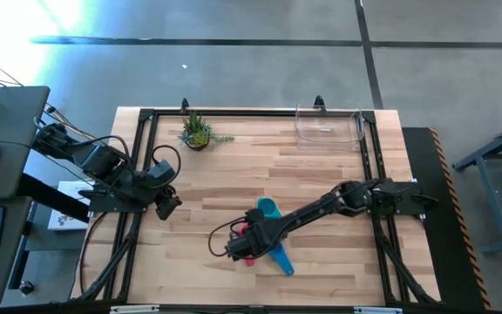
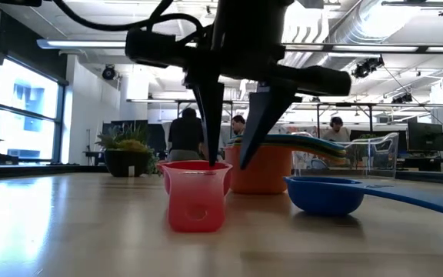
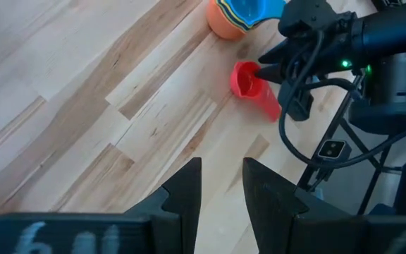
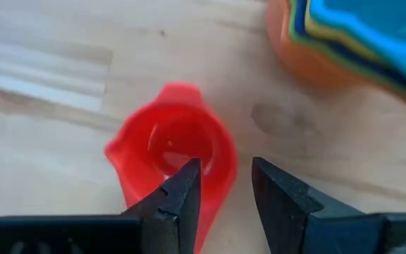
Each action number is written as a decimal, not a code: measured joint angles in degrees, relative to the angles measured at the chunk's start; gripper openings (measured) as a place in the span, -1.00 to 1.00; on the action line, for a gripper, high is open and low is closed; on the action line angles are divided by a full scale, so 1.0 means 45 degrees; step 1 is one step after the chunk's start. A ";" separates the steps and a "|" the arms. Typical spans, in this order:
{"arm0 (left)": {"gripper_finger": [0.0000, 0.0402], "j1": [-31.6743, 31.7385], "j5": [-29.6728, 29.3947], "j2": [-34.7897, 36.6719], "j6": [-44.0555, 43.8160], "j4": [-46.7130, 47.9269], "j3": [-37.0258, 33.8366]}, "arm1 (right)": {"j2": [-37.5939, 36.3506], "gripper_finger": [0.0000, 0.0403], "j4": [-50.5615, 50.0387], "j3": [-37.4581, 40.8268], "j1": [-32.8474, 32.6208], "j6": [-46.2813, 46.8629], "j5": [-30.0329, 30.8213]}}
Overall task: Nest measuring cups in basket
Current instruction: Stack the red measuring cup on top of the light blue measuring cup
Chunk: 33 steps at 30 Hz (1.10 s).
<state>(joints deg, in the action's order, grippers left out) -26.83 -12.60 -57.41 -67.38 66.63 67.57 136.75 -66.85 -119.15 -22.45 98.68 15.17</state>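
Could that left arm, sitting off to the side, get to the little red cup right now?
Probably not easily. The left gripper waits near the table's left edge, while the right gripper already straddles the rim of the red cup, so the right arm crowds the way.

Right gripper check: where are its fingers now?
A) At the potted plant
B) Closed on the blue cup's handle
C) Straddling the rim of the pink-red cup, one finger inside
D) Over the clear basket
C: the right gripper has one finger inside the pink-red cup and one outside its wall; the low view shows the same.
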 joint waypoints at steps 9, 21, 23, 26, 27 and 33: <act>-0.53 -0.0005 0.0000 0.0000 -0.0005 -0.0009 0.0000 | 0.0493 -0.41 0.0498 0.0000 0.0348 -0.0972 -0.0615; -0.53 0.0000 -0.0048 -0.0005 0.0005 -0.0005 0.0000 | 0.0527 -0.80 0.0361 0.0000 0.0318 -0.1103 -0.0610; -0.53 0.0000 -0.0049 -0.0005 0.0005 -0.0005 0.0000 | 0.0524 -0.92 0.0310 0.0000 0.0317 -0.1382 -0.0615; -0.53 0.0000 -0.0049 -0.0005 0.0005 -0.0002 0.0000 | 0.0504 -0.96 0.0320 0.0000 0.0314 -0.1721 -0.0869; -0.53 0.0000 -0.0049 -0.0005 0.0005 -0.0004 0.0000 | 0.0504 -0.95 0.0326 0.0000 0.0314 -0.1882 -0.0975; -0.53 0.0000 -0.0050 -0.0005 0.0015 -0.0001 0.0000 | 0.0107 -0.98 0.0237 0.0000 0.0314 -0.3331 -0.1499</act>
<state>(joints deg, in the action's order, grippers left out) -26.83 -12.82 -57.43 -67.31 66.63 67.57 137.23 -65.78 -119.15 -21.04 83.69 8.43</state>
